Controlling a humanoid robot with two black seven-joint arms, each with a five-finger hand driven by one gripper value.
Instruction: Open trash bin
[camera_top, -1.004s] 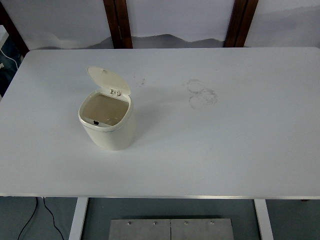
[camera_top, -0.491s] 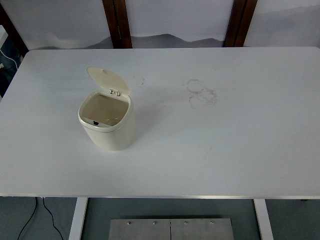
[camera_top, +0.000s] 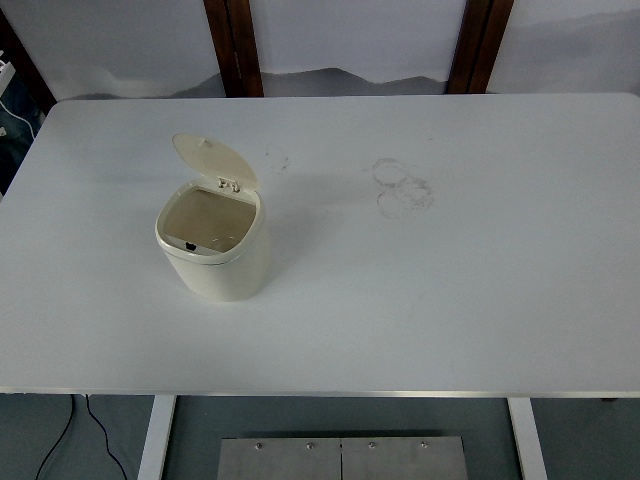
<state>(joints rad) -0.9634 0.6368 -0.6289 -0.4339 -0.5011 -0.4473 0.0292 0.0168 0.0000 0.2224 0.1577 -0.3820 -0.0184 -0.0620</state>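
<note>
Small cream plastic trash bin — one only, on white table, left of faint ring marks. Its rounded lid tilted up at back — open. Neither robot hand visible, so grip state can't be told.

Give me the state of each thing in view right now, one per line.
bin: upright on the table, left of centre, open, nothing visible inside.
lid: flipped up at the bin's far rim, standing open.
table: white, faint ring marks right of the bin toward the far side.
Hands: neither in view.
</note>
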